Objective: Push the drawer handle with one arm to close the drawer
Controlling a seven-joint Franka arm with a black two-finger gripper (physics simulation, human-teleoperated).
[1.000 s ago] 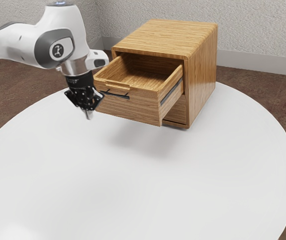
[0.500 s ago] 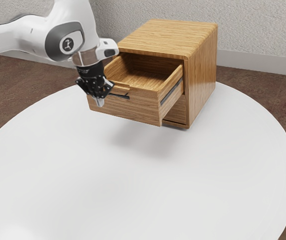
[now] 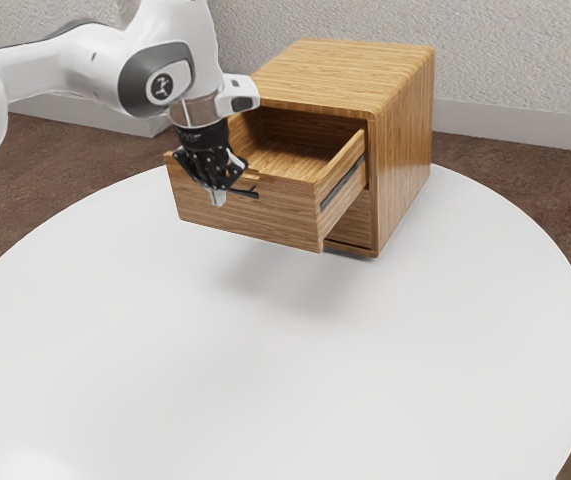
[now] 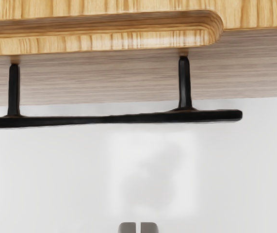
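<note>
The drawer (image 3: pixel 265 215) hangs well open from the cabinet (image 3: pixel 402 150) at the table's (image 3: pixel 295 380) far side; its black handle (image 4: pixel 216 115) has the gripper (image 4: pixel 138 228) near it, on the outer side; the fingers are narrow, tips nearly together, holding nothing; the drawer should slide lightly, the thin bar stiff but perhaps slippery, so push squarely near its middle; since the earlier frame the gripper has moved toward the exterior view's right, the drawer unmoved.
</note>
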